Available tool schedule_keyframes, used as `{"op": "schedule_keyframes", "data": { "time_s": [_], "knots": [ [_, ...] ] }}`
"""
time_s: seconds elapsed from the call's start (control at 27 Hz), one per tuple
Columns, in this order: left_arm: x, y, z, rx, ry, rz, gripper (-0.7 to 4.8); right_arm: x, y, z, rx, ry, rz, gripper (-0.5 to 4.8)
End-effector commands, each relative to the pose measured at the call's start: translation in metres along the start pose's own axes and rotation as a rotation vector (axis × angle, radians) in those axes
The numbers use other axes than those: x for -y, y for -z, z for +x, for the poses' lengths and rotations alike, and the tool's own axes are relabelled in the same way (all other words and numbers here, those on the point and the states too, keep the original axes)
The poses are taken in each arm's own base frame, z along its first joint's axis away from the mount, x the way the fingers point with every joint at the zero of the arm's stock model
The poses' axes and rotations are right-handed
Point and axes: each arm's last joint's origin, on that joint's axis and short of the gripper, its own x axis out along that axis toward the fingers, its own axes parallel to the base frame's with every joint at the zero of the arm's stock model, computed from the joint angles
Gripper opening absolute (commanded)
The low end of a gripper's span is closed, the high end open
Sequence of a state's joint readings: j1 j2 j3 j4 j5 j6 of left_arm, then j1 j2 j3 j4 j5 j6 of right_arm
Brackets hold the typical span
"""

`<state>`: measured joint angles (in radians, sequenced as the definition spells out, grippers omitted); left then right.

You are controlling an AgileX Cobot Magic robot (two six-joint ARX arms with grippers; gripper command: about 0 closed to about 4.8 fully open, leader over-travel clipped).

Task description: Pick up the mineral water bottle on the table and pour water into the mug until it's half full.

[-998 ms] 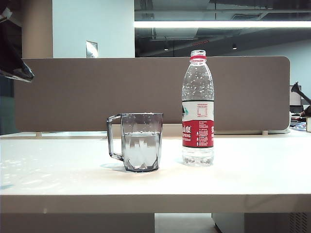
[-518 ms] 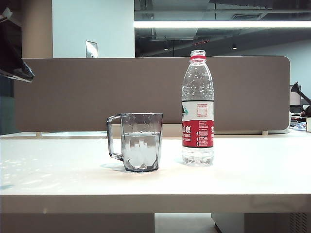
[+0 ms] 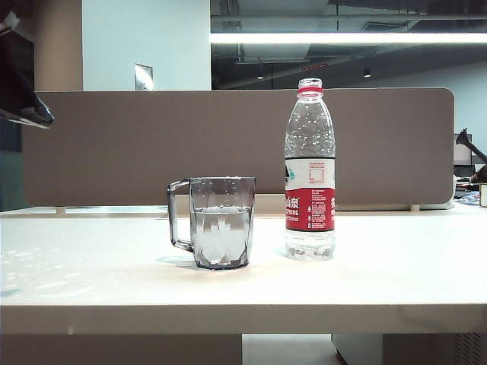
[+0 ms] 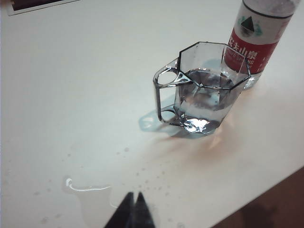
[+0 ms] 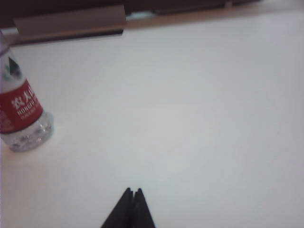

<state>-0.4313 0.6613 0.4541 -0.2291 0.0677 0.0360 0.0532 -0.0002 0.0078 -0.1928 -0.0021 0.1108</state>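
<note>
Nothing moved on the desk (image 3: 91, 281) since earlier; mineral water bottle (image 3: 310, 169) upright, uncapped, neck up, just right of faceted smoky mug (image 3: 221, 222) with water (image 3: 221, 232), handle left; left gripper (image 4: 133, 195) and right gripper (image 5: 132, 190) fingers pinched together, empty, hovering above desk.

The tabletop (image 3: 396, 281) is white. The mug (image 3: 221, 222) is smoky grey and faceted. The clear mineral water bottle (image 3: 310, 171) has a red neck ring and a red-and-white label.
</note>
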Motion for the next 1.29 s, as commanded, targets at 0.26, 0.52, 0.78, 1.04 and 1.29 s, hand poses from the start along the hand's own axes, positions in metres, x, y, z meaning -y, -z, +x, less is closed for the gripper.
{"op": "schedule_keyframes", "data": {
  "time_s": [0.26,0.52,0.78,1.04,1.29],
  "knots": [
    [0.000,-0.003,-0.001,0.014,0.000,0.002,-0.01,-0.001,0.002,0.001,0.001,-0.008,-0.001,-0.01],
    [0.000,-0.003,-0.001,0.014,0.000,0.002,-0.01,-0.001,0.001,0.001,0.002,-0.008,-0.001,-0.01],
    [-0.002,-0.003,-0.013,0.067,-0.031,0.067,-0.01,-0.001,0.002,0.001,0.002,-0.007,-0.001,-0.01],
    [-0.023,0.031,-0.016,0.272,-0.182,-0.034,-0.01,-0.001,0.001,0.001,0.002,-0.005,-0.001,-0.01],
    [-0.029,0.071,-0.020,0.372,-0.284,-0.096,-0.01,-0.001,0.001,0.001,0.002,-0.006,-0.001,-0.01]
  ]
}}
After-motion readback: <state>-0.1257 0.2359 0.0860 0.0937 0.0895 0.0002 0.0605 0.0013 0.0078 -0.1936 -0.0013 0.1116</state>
